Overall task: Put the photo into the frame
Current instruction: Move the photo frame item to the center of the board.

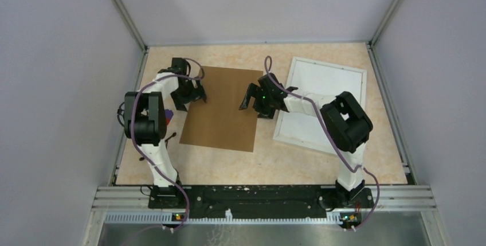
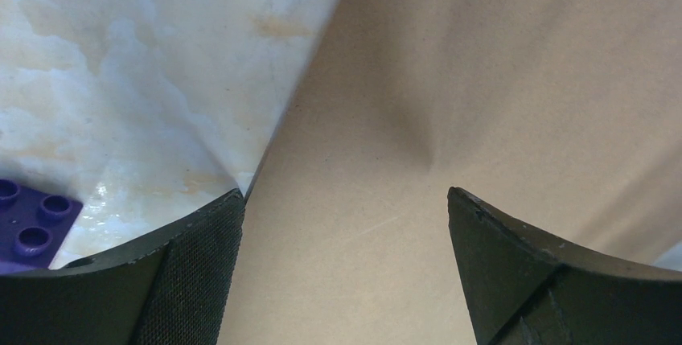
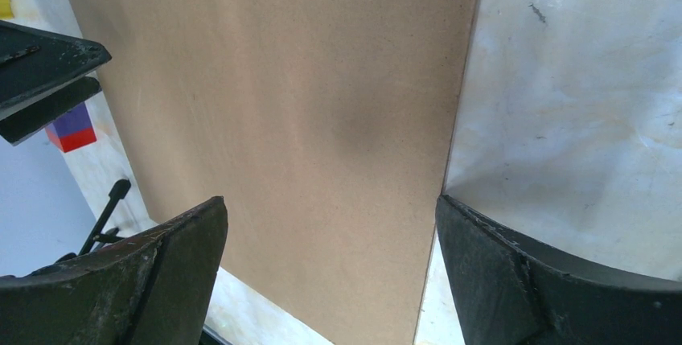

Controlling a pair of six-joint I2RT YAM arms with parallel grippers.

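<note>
The frame point(image 1: 330, 65), with thin white bars and a white surface inside, lies flat at the right of the table; my right arm crosses its middle and near-right part. The photo, a plain brown board point(image 1: 220, 108), lies flat in the middle. My left gripper point(image 1: 189, 98) is open and empty over the board's left edge point(image 2: 273, 132); its wrist view shows the jaws point(image 2: 346, 200) spread above the board. My right gripper point(image 1: 255, 102) is open and empty over the board's right edge point(image 3: 458, 120), jaws point(image 3: 331, 204) spread wide.
A purple studded brick point(image 2: 32, 224) lies on the marbled table point(image 2: 121, 80) just left of my left gripper, and shows by the left arm in the top view point(image 1: 168, 114). Grey walls close in the table on three sides.
</note>
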